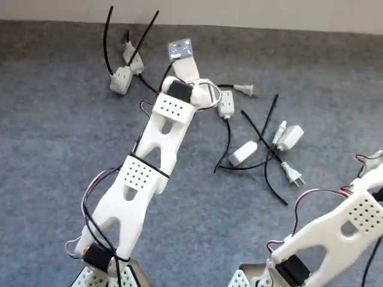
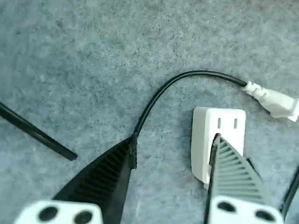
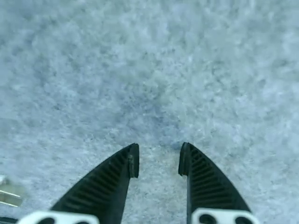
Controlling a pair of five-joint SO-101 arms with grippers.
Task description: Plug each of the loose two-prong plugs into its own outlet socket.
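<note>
A grey, carpet-like cover lies over the whole counter [image 1: 54, 149], and a pale strip of wall runs along its far edge. The left arm [image 1: 149, 161] stretches from the near edge toward the middle of the far side. There the left gripper [image 2: 174, 139] hangs low over the cover, with its jaws wide apart and nothing between them. Its grey finger [image 2: 233, 172] lies over the near edge of a white outlet socket [image 2: 218, 133], which rests flat with its two slots showing; I cannot tell if the finger touches it. Just beyond this socket, but apart from it, lies a white two-prong plug [image 2: 275, 102]. The black cable [image 2: 187, 77] of this plug bends around to the tip of the black finger [image 2: 110, 175]. At the far left of the counter a second socket [image 1: 121, 79] lies with another white block [image 1: 133, 58] close against it, and I cannot tell if they are joined. Toward the right, a third socket [image 1: 242, 153], another white block [image 1: 290, 136] and a loose plug [image 1: 293, 174] with bare prongs lie near each other among crossing black cables. The right arm [image 1: 335, 233] is low at the near right corner. The right gripper [image 3: 159, 147] is above bare grey cover, its jaws partly open and holding nothing, well apart from the sockets and plugs.
</note>
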